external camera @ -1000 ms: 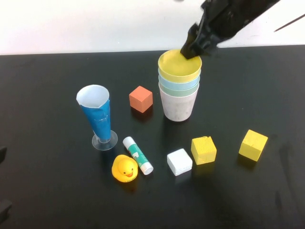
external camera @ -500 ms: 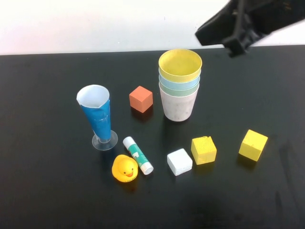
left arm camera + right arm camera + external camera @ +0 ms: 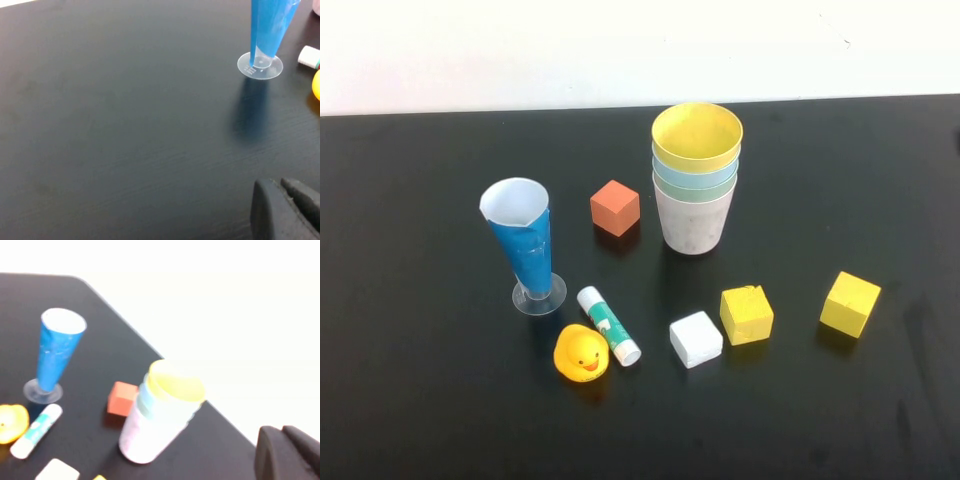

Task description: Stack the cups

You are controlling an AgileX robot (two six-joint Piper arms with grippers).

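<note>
Nearest the robot on the black surface (image 3: 430, 400) sit a yellow rubber duck (image 3: 582, 353), a glue stick (image 3: 609, 325), a white cube (image 3: 696, 339) and two yellow cubes (image 3: 747, 314) (image 3: 850, 303). Behind them stands a tall blue conical glass (image 3: 524, 243) on a clear foot, and an orange cube (image 3: 615, 208) just left of the cups.

The cups are nested in one upright stack (image 3: 696, 180) toward the far middle of the surface — pinkish-white at the base, then green, light blue, and the yellow cup (image 3: 697, 137) on top, its mouth open. By the look of it, the stacking is done.

These are thin matte plastic tumblers: likely light, fairly stiff, not fragile, with a speckled finish that should give decent grip. Being tapered, they would wedge together when pressed, so lifting the top one may drag others along. The rim wall — one finger inside, one outside — seems the surest hold; a side grip low on the base cup would move the whole stack.

Neither arm appears in the high view. The left pincer (image 3: 290, 210) hangs low over bare surface, near the blue glass; the right pincer (image 3: 287, 452) is raised, looking down on the stack from well apart. Both pincers' fingers are closed, with nothing between them.
</note>
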